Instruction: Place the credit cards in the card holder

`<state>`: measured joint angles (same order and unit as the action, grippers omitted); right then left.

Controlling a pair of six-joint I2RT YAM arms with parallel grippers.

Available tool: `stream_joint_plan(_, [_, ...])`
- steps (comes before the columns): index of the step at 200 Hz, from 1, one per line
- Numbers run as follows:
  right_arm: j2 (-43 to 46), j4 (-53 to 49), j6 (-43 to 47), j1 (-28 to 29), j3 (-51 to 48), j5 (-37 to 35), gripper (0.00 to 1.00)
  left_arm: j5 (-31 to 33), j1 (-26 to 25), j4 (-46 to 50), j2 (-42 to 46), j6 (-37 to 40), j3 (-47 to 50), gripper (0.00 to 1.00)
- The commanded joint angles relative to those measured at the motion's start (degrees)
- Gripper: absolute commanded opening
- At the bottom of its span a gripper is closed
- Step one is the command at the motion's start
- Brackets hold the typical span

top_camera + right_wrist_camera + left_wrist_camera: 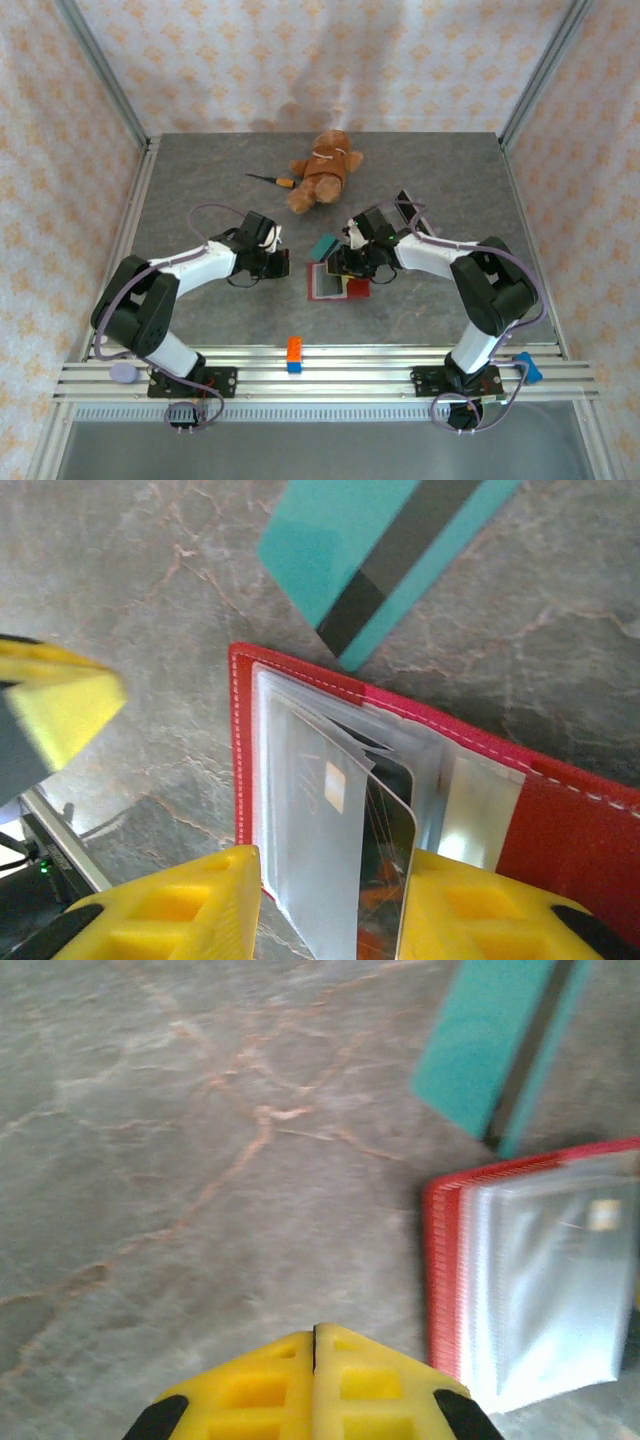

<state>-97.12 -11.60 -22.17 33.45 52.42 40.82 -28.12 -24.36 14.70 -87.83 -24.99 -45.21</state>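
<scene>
Brown teddy bear (323,170) lies on its side at the far middle of the grey marbled table (200,180). Screwdriver (270,180) with an orange handle lies just left of the bear, tip pointing left. Orange-and-blue block (295,354) sits at the near edge, touching the aluminium rail (350,380). Clear stand with a dark card (408,208) is right of the bear, tilted. Patterned fabric backdrop (300,60) lines the walls.

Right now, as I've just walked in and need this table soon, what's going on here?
The red card holder lies open on the table. The right gripper hangs over its clear sleeves with jaws apart, gripping nothing that I can see. The left gripper is shut and empty, beside the holder. A teal card lies on the table just beyond the holder, not yet put in.
</scene>
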Motion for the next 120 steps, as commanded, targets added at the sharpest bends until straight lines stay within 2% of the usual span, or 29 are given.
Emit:
stream_joint_plan(1, [1.2, -3.0, 1.3, 0.2, -0.9, -2.9, 0.39, -1.9, -2.3, -0.1, 2.2, -2.2, 0.3, 0.00])
stream_joint_plan(45, [1.3, -4.9, 1.0, 0.2, -0.9, -6.6, 0.40, -3.3, -5.3, -3.7, 0.9, -5.0, 0.7, 0.00])
stream_joint_plan(65, [1.9, -7.3, 1.1, 0.2, -0.2, -8.5, 0.42, -4.2, -6.3, -5.3, -0.3, -6.0, 0.6, 0.03])
stream_joint_plan(94, [2.7, -7.5, 0.6, 0.2, -0.7, -8.1, 0.42, -4.0, -7.4, -7.3, -1.3, -8.2, 0.6, 0.04])
stream_joint_plan(120, [3.5, -6.7, -0.3, 0.2, -1.4, -5.9, 0.38, -3.7, -8.4, -7.8, -2.6, -8.7, 0.3, 0.05])
